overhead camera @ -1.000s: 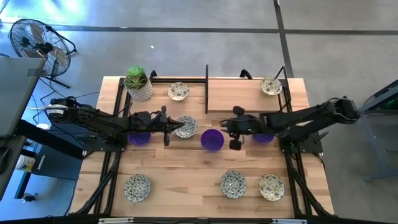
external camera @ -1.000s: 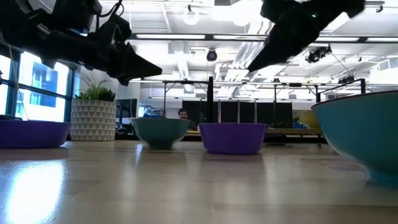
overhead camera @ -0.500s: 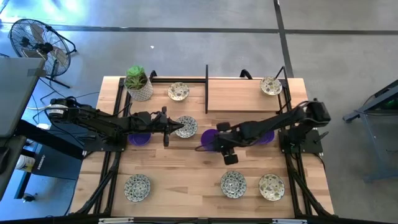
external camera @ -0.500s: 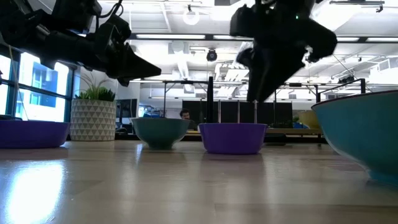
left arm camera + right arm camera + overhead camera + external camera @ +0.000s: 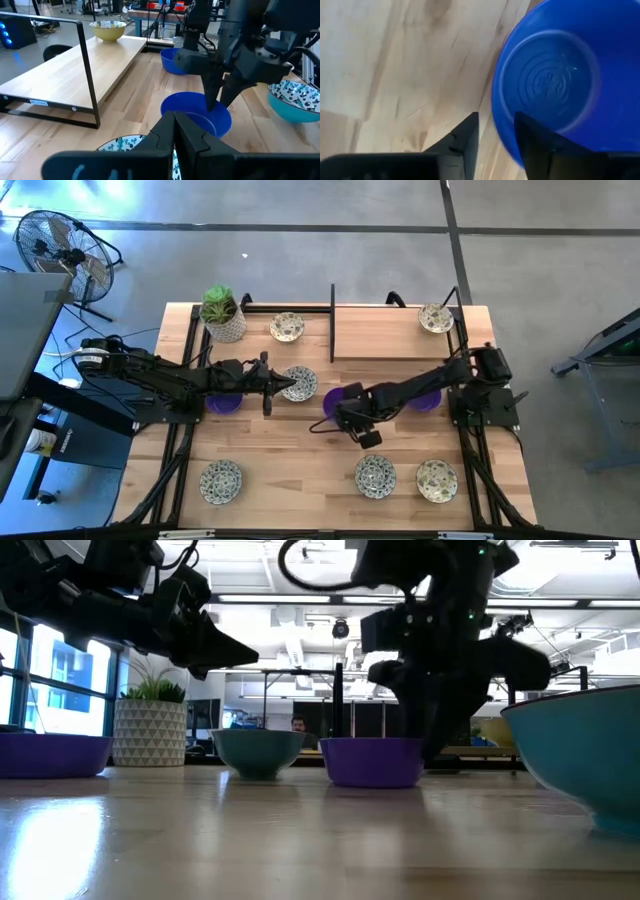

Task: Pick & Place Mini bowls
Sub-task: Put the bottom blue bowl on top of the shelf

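Observation:
A purple mini bowl (image 5: 335,396) (image 5: 372,762) stands on its base at the table's middle. My right gripper (image 5: 347,414) (image 5: 496,140) is open and points down at the bowl's near rim (image 5: 496,117), one finger outside the bowl and one inside. I see a gap on both sides of the rim. My left gripper (image 5: 280,385) (image 5: 174,125) is shut and hovers above a patterned mini bowl (image 5: 302,383) (image 5: 260,750), left of the purple one.
More patterned bowls sit at the far edge (image 5: 287,328) (image 5: 436,318) and near edge (image 5: 221,481) (image 5: 375,475) (image 5: 437,480). Two purple bowls (image 5: 223,402) (image 5: 427,400) lie under the arms. A potted plant (image 5: 223,315) and a black-framed raised board (image 5: 395,330) stand at the far side.
My right gripper has swung toward the table's near edge, from right of the purple bowl to its near rim, tipping its fingers downward and dropping until they straddle the rim. The bowl has stayed in place.

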Robot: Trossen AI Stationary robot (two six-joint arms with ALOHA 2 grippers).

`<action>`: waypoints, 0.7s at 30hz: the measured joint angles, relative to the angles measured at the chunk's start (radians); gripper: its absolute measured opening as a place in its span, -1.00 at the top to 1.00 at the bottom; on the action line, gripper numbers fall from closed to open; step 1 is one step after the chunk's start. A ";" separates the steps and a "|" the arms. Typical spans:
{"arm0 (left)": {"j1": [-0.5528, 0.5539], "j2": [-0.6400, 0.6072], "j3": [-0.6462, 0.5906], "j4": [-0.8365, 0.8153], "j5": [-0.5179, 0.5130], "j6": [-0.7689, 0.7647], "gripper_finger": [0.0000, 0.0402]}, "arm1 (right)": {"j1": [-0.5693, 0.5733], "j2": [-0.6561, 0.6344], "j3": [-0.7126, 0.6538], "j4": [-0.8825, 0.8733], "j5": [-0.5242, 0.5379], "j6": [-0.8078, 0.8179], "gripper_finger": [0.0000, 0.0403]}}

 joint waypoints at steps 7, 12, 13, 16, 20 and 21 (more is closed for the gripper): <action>0.000 0.000 0.000 -0.013 0.000 0.000 1.00 | 0.000 0.000 0.000 0.026 0.002 -0.012 0.95; 0.000 0.000 0.000 -0.017 0.000 0.000 1.00 | -0.002 -0.054 0.000 0.004 -0.016 0.028 0.92; 0.000 0.000 0.000 -0.017 -0.001 0.000 1.00 | -0.005 -0.074 0.000 -0.011 -0.021 0.042 0.93; 0.000 0.000 0.000 -0.017 0.000 0.000 1.00 | -0.015 -0.159 0.000 -0.073 -0.027 0.090 0.98; 0.000 0.000 0.000 -0.018 -0.001 -0.001 1.00 | -0.061 -0.284 0.000 -0.170 -0.008 0.160 0.98; 0.000 0.000 0.000 -0.018 0.000 -0.001 1.00 | -0.077 -0.315 0.000 -0.190 0.011 0.172 0.97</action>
